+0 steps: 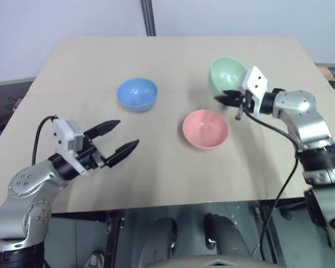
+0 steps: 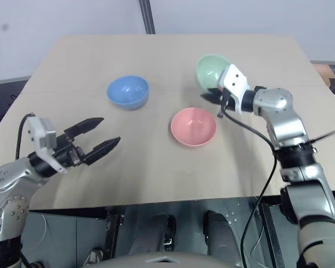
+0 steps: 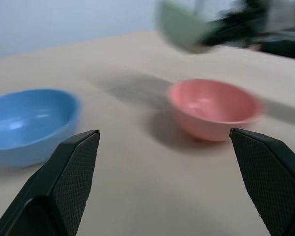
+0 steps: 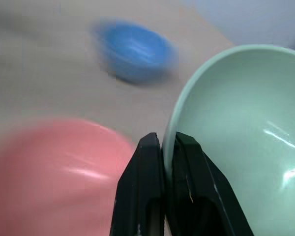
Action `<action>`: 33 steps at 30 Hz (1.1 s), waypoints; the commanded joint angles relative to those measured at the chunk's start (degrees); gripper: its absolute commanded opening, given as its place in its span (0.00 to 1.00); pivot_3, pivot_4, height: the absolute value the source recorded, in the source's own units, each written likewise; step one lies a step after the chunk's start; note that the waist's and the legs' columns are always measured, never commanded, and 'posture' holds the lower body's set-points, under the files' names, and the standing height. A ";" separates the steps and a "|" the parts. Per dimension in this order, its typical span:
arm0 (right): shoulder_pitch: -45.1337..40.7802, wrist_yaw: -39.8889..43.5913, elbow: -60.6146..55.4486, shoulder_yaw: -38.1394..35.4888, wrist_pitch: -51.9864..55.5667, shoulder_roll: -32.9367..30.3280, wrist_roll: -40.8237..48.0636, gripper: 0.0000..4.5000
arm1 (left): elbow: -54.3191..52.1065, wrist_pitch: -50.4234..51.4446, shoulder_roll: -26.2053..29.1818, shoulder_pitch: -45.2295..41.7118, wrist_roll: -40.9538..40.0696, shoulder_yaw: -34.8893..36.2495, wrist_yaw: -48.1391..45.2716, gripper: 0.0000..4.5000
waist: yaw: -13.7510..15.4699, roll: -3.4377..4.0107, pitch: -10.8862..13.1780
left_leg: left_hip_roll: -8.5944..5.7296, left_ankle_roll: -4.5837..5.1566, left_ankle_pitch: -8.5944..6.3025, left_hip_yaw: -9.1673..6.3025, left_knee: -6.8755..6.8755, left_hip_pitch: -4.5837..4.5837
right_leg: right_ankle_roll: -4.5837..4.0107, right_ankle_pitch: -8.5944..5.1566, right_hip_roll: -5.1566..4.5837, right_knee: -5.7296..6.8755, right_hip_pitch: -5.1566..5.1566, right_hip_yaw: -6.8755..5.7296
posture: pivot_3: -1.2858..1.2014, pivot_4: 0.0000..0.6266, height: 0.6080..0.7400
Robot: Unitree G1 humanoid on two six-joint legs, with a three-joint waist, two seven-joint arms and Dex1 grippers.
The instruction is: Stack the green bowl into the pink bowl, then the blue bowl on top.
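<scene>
R end effector (image 1: 230, 98): we're pinching green bowl (image 1: 226, 74) rim, tilted, lifted.
Pink bowl (image 1: 206, 128): lying on counter (image 1: 167, 178), just below-left of green.
L end effector (image 1: 123, 138): hanging open, blue bowl (image 1: 137, 93) nearer it.

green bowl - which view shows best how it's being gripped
The right wrist view: the right tool is shut on the green bowl, its rim pinched between the two fingers. Both eye views show the bowl tilted, beyond the pink bowl, its rim at the tool. The left wrist view shows it blurred, in the background.
</scene>
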 commanded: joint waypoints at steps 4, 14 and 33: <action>3.94 -0.65 -8.96 6.15 7.34 0.15 -0.79 0.09 | 1.45 2.71 0.87 -7.73 7.78 -1.86 10.58 1.00 | -0.04 -0.04 -0.02 | -0.03 -0.02 0.01 0.05 0.05 0.09 | -0.07 0.05 0.09 0.02 0.07 0.00 | 0.52 0.24 1.00; 5.11 -7.41 -12.67 -2.32 6.91 3.22 2.83 0.91 | 7.37 11.82 8.65 -20.72 20.55 -14.22 14.34 1.00 | 0.10 -0.07 0.00 | -0.07 -0.30 0.18 0.05 0.05 0.01 | -0.06 0.06 0.19 0.03 0.01 0.00 | 0.52 0.24 1.00; 13.28 -22.51 -25.55 -9.27 12.13 3.86 5.33 0.93 | 43.90 -6.70 3.20 -50.25 46.63 -43.90 2.42 0.20 | 0.85 -0.09 0.00 | -0.10 -0.29 0.19 0.14 0.07 -0.05 | -0.03 0.04 0.34 0.01 -0.02 0.06 | 0.52 0.24 1.00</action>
